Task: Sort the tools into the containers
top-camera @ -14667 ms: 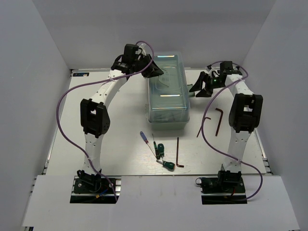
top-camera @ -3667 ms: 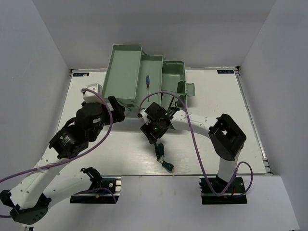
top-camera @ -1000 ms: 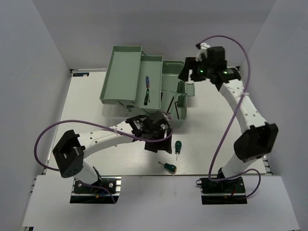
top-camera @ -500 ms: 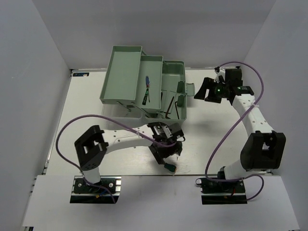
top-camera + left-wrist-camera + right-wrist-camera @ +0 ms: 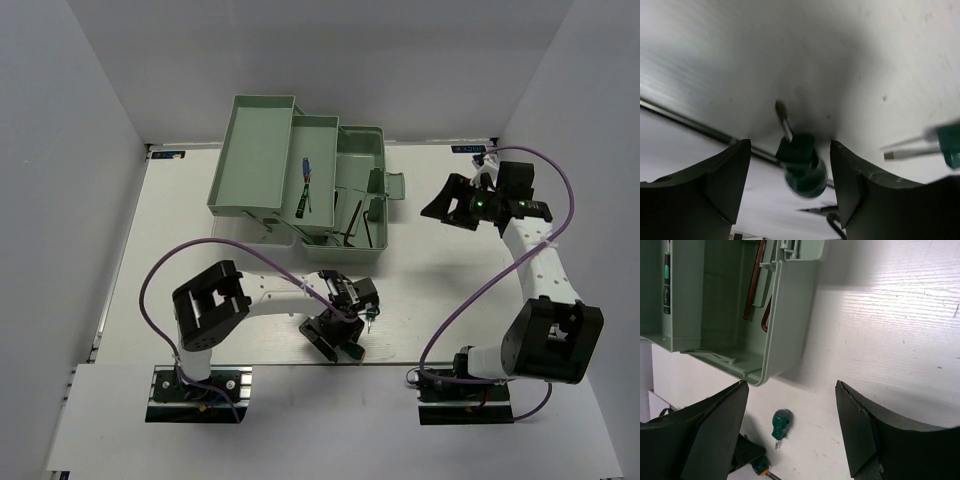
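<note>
Right, the stubby green screwdriver (image 5: 801,165) lies on the worktop (image 5: 875,55) near its front edge, between my left fingers (image 5: 710,185), spread either side of it, blade pointing away from the wrist. My right fingers (image 5: 705,435), also spread, hang well off by the toolbox (image 5: 790,315).

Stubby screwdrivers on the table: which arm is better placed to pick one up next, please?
Left. Its open claw straddles one stubby screwdriver; the right claw hangs far away, beside the toolbox.
</note>
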Robot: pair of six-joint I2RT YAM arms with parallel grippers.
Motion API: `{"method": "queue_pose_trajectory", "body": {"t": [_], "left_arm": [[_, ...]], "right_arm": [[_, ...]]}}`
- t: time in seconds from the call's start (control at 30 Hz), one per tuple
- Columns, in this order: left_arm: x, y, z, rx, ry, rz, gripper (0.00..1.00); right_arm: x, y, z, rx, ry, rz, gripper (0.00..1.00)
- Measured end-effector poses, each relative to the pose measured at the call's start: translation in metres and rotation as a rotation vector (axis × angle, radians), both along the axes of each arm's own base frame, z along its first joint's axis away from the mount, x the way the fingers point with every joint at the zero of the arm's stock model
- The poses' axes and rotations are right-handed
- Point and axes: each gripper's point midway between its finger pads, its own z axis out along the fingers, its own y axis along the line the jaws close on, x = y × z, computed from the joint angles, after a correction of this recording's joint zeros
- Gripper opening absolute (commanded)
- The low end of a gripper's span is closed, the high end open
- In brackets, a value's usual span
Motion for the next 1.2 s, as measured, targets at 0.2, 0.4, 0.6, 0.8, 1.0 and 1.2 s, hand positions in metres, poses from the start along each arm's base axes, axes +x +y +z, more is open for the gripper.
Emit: {"method": "queue_pose_trajectory", "body": {"t": [0.2,0.4,0.6,0.8,1.0,1.2], "left_arm": [[0.008,-0.012,-0.008,0.003,-0.008,0.019,0.41],[0.012,-0.013,-0.007,-0.002,-0.040,-0.046,0.00],[0.065,-0.018,0.052,-0.014,-0.335,-0.264,0.00],[0.166,-0.040,0.256,-0.092,-0.882,-0.389,0.00],[0.270,0.078,0.348,0.150,-1.108,-0.231,0.00],[0.355,0.224,0.311,0.435,-0.973,-0.083,0.00]], "right_arm": [[-0.009,-0.007,-0.009,-0.002,0.006,0.022,0.75],[-0.030,-0.002,-0.015,-0.007,-0.014,0.165,0.00],[-0.075,0.024,-0.018,0.073,0.047,0.480,0.00],[-0.139,0.052,-0.056,0.070,0.173,0.652,0.50],[-0.191,0.071,-0.067,-0.028,0.163,0.769,0.66],[-0.187,0.080,-0.094,-0.138,0.208,0.710,0.71]]}}
